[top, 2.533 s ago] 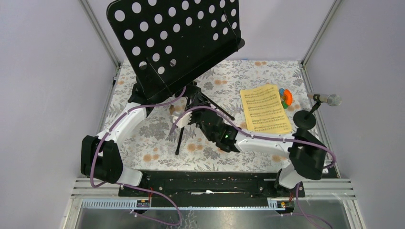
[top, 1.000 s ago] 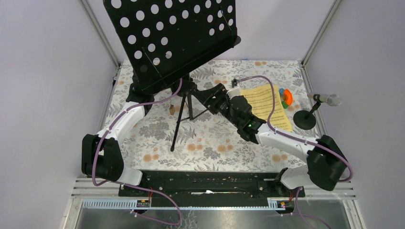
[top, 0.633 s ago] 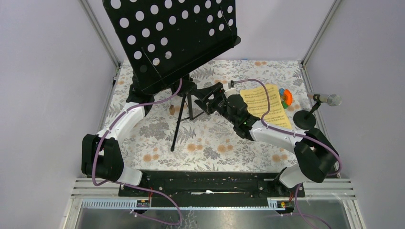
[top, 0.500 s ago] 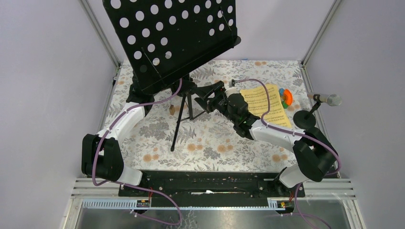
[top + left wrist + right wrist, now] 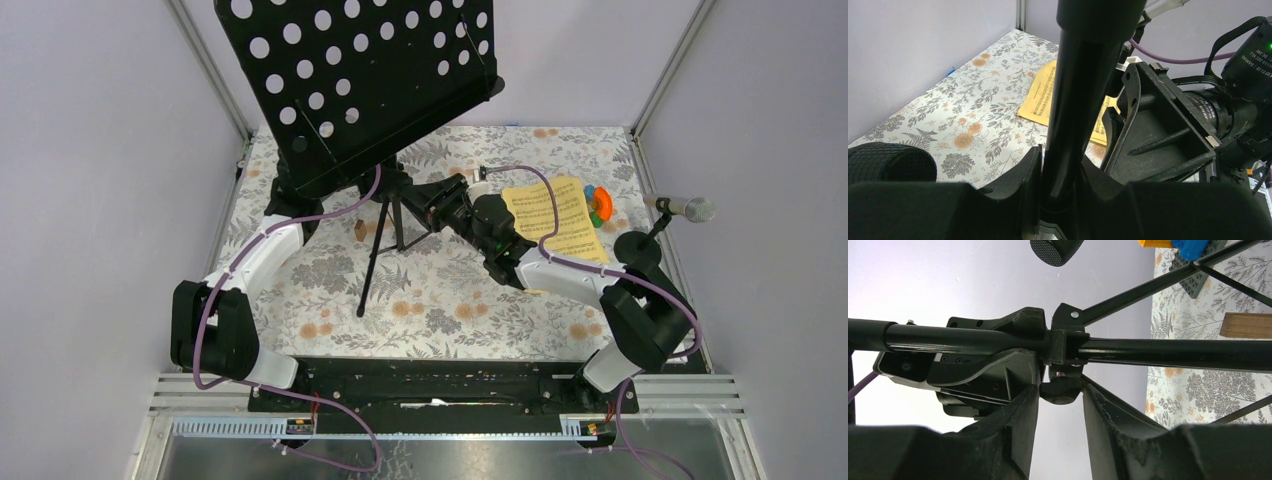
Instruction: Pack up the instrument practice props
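Lilac walls are seen around a table (image 5: 450,305) covered with a floral cloth. At its far left the black perforated music rack (image 5: 350,80) is held upright, its desk tilted toward the overhead camera and its tripod legs (image 5: 378,262) spread toward the near side.

The rack's pole (image 5: 1075,100) is clamped between the fingers of the left gripper (image 5: 1060,165), which is closed narrowly on it. From above, that gripper is visible at the desk's lower edge. The right gripper (image 5: 1060,390) is placed just beside the left one, at the collar (image 5: 1065,345) where the leg struts meet the pole. Its 2 fingers are set against either side of the collar's lower knob, which fills the gap between them. How firmly it is pressed cannot be told.

Yellow sheet-music pages (image 5: 572,218) are laid flat to the right, partly covered by the right arm and crossed by its purple cable. A small orange-green-blue toy (image 5: 598,203) is seen just beside their far right corner. Against the right edge the silver microphone (image 5: 688,209) is carried tilted above 1 black disc-based post (image 5: 640,248). The mesh head of the black microphone (image 5: 888,162) is seen near the left gripper. A yellow-and-blue block build (image 5: 1193,247) and a wooden block (image 5: 1248,325) are visible beyond the legs.
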